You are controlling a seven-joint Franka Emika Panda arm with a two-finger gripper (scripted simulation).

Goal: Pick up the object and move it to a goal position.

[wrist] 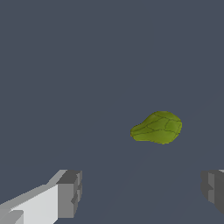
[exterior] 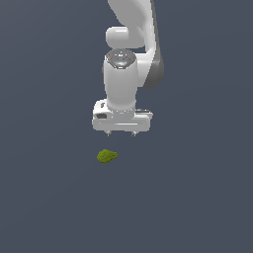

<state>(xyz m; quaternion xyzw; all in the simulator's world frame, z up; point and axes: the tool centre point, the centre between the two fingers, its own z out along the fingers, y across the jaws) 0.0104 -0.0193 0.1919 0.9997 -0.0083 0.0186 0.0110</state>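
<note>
The object [exterior: 106, 156] is a small olive-green, lumpy pear-like blob lying on the dark grey floor. It also shows in the wrist view [wrist: 156, 127]. My white gripper [exterior: 121, 133] hangs above the floor, a little to the exterior view's right of the object and apart from it. Its jaws stand wide open and hold nothing. In the wrist view the gripper [wrist: 140, 192] shows two grey fingertips [wrist: 70, 193] far apart, with the object beyond them and not between them.
The plain dark grey floor [exterior: 197, 197] fills both views. The white arm [exterior: 133, 44] rises above the gripper toward the top of the exterior view.
</note>
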